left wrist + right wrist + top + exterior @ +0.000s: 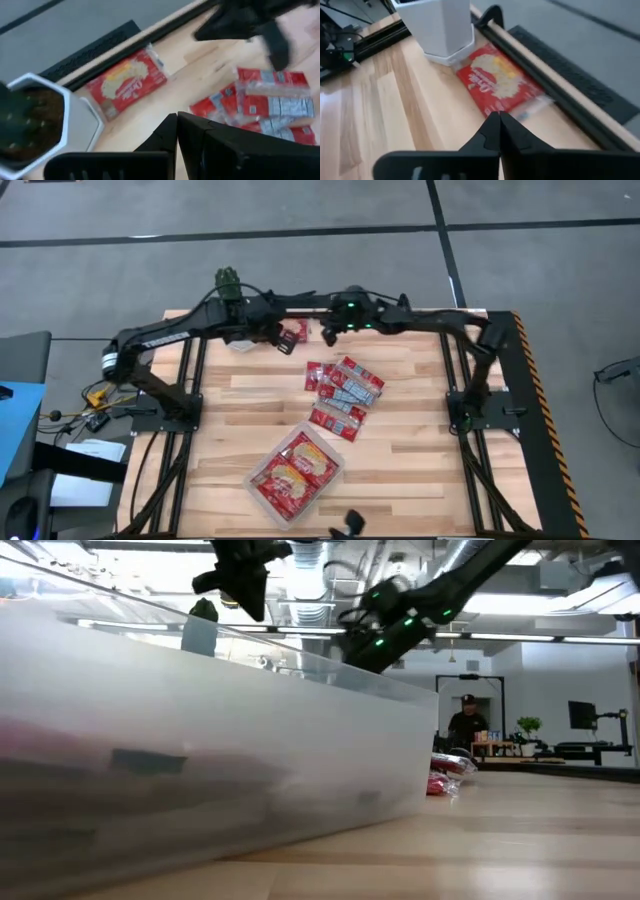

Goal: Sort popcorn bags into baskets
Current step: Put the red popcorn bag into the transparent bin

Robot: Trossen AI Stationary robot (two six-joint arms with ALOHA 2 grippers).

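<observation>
Both grippers hover at the table's twelve o'clock edge. The left gripper and right gripper are apart from each other, empty, near a lone popcorn bag.

dark arms, green lights

From bench height, the clear tray fills most of your view, its contents only a dim red blur (no count possible). The white pot is cut off, and the left arm covers part of the far packet.
</observation>
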